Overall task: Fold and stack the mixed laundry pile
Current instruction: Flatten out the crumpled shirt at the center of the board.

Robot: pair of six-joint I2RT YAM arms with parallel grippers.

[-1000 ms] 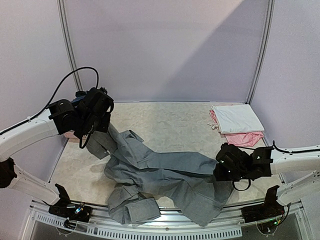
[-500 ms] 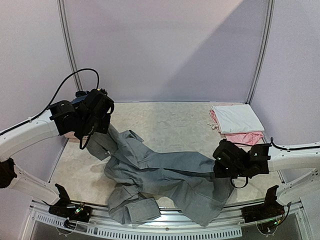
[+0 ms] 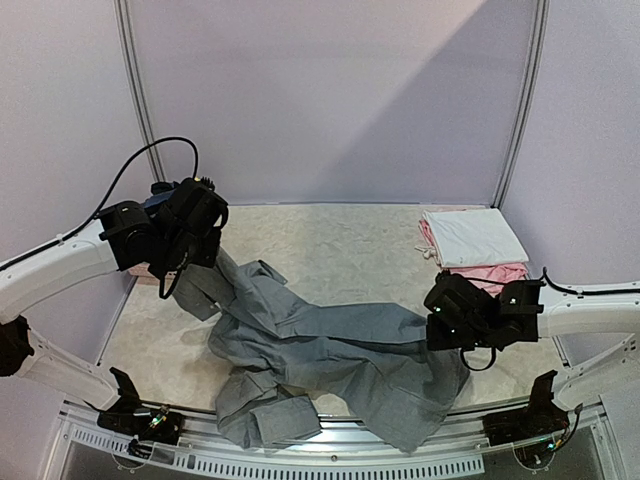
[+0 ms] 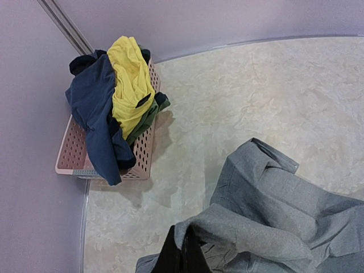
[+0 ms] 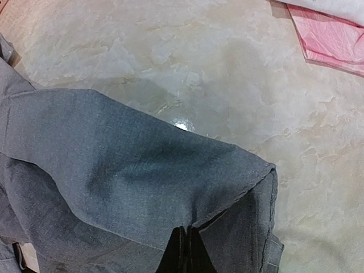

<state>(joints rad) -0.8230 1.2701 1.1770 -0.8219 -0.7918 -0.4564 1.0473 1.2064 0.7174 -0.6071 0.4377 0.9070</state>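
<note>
The grey trousers [image 3: 330, 350] lie spread and crumpled across the front of the table. My left gripper [image 3: 192, 262] is raised at the left and shut on a fold of their upper end [image 4: 239, 227], which hangs from the black fingers [image 4: 170, 256]. My right gripper [image 3: 441, 333] is shut on the edge of a trouser leg [image 5: 114, 159] near its hem corner, and the cloth drapes up into the closed fingertips [image 5: 180, 244]. A navy top [image 4: 94, 108] and a yellow garment [image 4: 131, 79] lie heaped in the pink basket [image 4: 71, 156]. A white piece [image 3: 472, 238] rests folded on a pink piece [image 3: 490, 276] at the back right.
The pink lattice basket stands in the back left corner against the wall, with a green piece [image 4: 151, 116] under the yellow one. One trouser leg [image 3: 270, 420] hangs over the table's front rail. Bare marbled tabletop [image 3: 340, 250] lies between the trousers and the back wall.
My right gripper has closed on the trouser leg's edge and risen slightly up and to the left, lifting the cloth. The left arm keeps its hold and has barely moved.
</note>
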